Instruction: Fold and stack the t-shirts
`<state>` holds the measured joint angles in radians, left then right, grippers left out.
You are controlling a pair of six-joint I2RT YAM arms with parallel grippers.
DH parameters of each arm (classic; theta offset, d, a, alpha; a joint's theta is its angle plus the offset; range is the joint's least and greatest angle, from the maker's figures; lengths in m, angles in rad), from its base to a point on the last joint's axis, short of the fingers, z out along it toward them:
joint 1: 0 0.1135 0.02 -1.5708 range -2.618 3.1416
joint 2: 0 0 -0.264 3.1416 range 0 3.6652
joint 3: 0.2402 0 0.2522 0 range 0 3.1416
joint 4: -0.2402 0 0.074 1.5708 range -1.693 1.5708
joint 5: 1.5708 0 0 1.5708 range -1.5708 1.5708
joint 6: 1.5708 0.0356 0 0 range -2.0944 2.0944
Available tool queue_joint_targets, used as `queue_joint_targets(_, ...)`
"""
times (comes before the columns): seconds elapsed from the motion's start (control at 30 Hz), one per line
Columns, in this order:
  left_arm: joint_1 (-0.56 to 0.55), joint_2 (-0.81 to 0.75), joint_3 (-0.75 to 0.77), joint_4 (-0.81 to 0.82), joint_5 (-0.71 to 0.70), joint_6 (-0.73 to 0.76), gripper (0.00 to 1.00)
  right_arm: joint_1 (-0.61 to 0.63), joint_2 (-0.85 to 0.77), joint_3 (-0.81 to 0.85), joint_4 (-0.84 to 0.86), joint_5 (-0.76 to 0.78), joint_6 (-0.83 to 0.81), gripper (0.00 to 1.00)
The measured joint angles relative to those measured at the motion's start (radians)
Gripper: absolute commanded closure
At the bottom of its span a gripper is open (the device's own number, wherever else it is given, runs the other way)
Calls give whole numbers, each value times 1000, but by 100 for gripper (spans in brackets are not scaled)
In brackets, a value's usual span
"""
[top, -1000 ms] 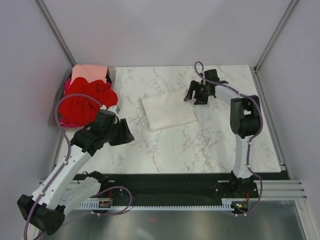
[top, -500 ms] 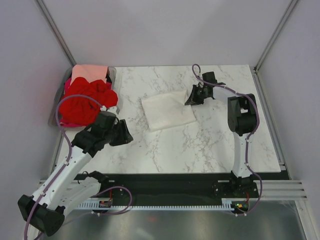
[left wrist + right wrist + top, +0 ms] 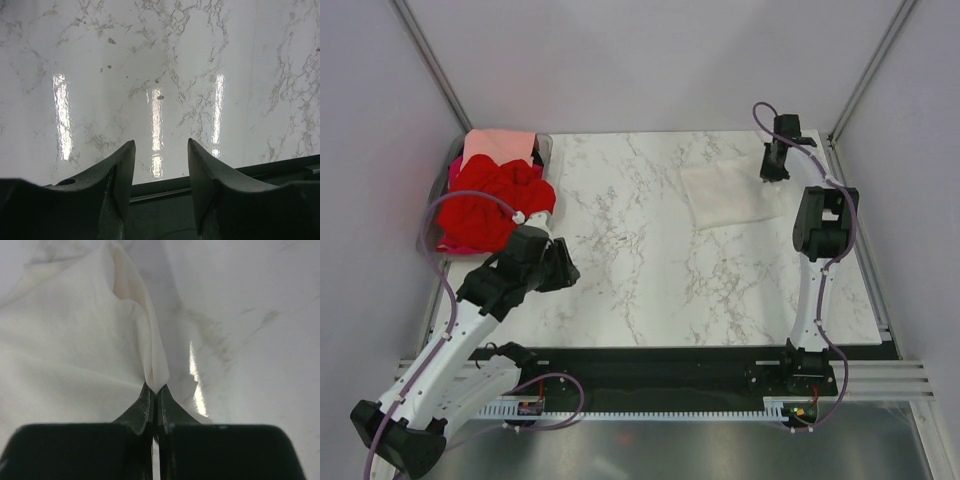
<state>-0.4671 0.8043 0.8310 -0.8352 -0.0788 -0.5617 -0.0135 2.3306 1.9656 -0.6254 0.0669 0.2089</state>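
The cream-white t-shirt (image 3: 720,197) is seen folded into a flat packet at the far right of the marble table (image 3: 650,290), its print not shown. It is judged to be light, soft and limp. No shape is kept by such cloth once it is lifted, and the layers can be expected to slide over one another and fall open if only one ply is taken. On the polished stone little friction is offered, so the packet is likely to slip rather than roll when it is pulled. It would best be taken at an edge or corner where all the layers are caught together, and kept low.

In the right wrist view a raised ridge of the cream cloth is pinched between the jaws of the right gripper (image 3: 155,388), which are pressed together on it at the packet's far-right edge. How many layers are caught cannot be told.

The left gripper (image 3: 560,268) is held over bare marble near the left of the table, its jaws partly spread and nothing between them.

Further left, the red t-shirts (image 3: 485,205) are heaped unfolded at the far-left corner, spilling over a clear bin (image 3: 544,146), with the salmon-pink t-shirt (image 3: 498,148) lying just beyond them. These are judged equally limp and tangled, so a single garment would need to be drawn out by a hem or shoulder
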Motion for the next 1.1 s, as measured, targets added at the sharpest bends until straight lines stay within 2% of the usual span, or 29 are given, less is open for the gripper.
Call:
queue_joint_targets(0.27, 0, 4, 0, 0, -18, 0, 47, -137, 222, 353, 0, 172, -53, 100)
queue_joint_targets(0.53, -5, 34, 0, 0, -23, 0, 48, -132, 286, 412, 203, 372, -62, 100)
queue_joint_targets(0.73, -31, 37, 0, 0, -26, 0, 48, -141, 374, 494, 319, 483, 7, 99)
queue_joint_targets(0.77, -37, 37, 0, 0, -27, 0, 48, -148, 388, 503, 334, 500, 20, 96)
queue_joint_targets(0.83, -47, 37, 0, -1, -31, 0, 48, -164, 401, 503, 353, 529, 45, 89)
queue_joint_targets(0.87, -50, 37, 0, -1, -33, 0, 48, -171, 403, 501, 359, 540, 52, 70)
queue_joint_targets(0.93, -52, 37, 0, -1, -36, 0, 48, -185, 403, 498, 386, 560, 71, 22)
queue_joint_targets(0.97, -52, 37, 0, -1, -37, 0, 48, -190, 403, 498, 402, 563, 74, 2)
queue_joint_targets(1.1, -52, 38, 0, -1, -47, 0, 48, -206, 402, 496, 447, 550, 59, 2)
